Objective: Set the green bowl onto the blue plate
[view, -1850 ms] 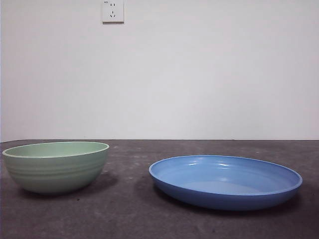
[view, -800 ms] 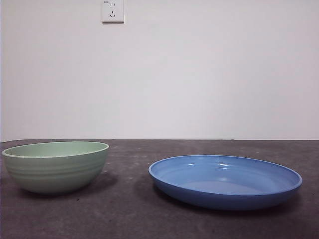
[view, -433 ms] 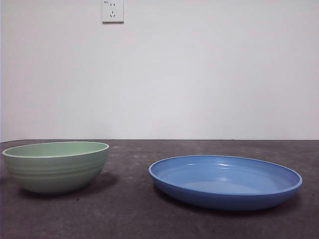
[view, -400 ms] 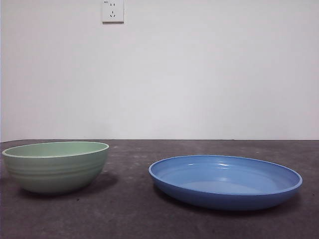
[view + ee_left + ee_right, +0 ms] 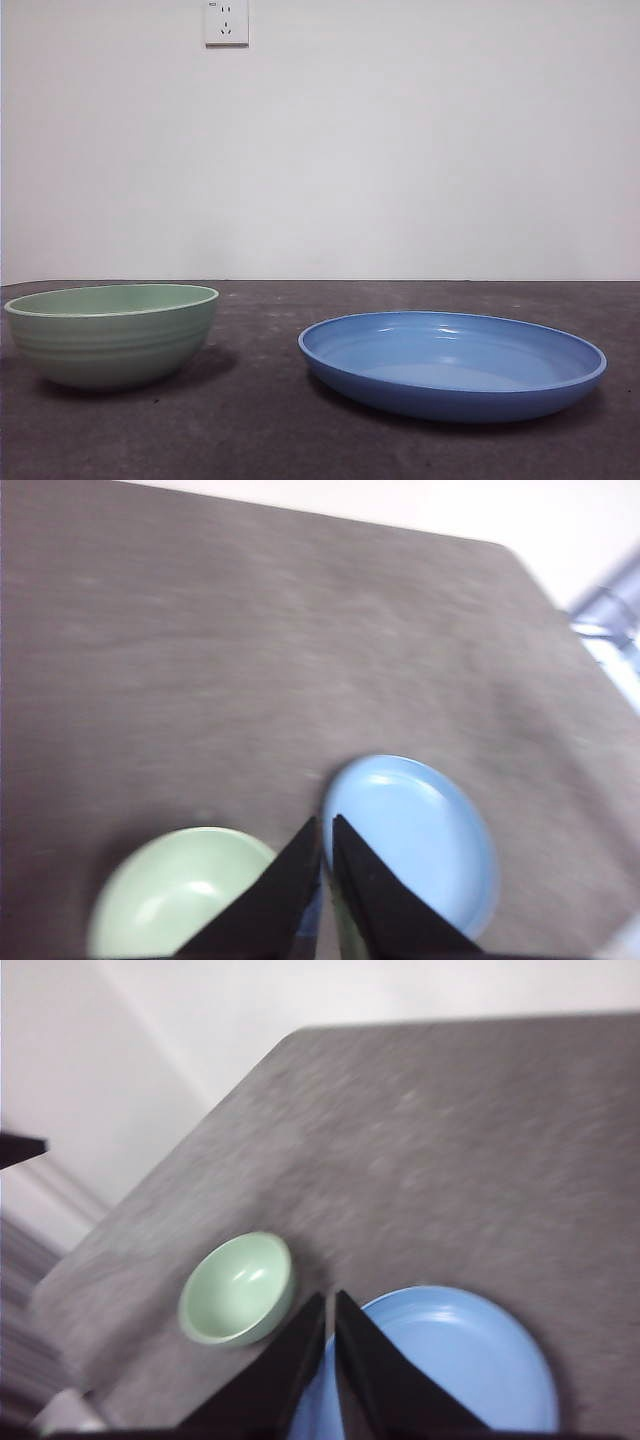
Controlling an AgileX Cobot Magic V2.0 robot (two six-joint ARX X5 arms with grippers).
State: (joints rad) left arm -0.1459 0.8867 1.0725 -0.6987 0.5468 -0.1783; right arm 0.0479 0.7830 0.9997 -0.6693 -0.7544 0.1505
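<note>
**Risk at the start: a glossy bowl, two clenched grippers held high**

Slippage is the main hazard. The blue plate (image 5: 452, 365) is the widest thing, shallow with a raised rim; a bowl set down off-centre could land on that rim and tip or slide. The green bowl (image 5: 112, 334) stands upright beside it, apart from it, untouched; its wall is glossy and curved, so a shallow pinch on the rim could let it slip or skid across the tabletop (image 5: 300, 440). The left gripper (image 5: 325, 830) and right gripper (image 5: 330, 1305) both hang well above the dishes, jaws pressed together, holding nothing; either must spread its jaws before descending, or it would knock the bowl.

The tabletop is dark grey and matte. Behind its far edge rises a plain white wall with a socket (image 5: 227, 22).
</note>
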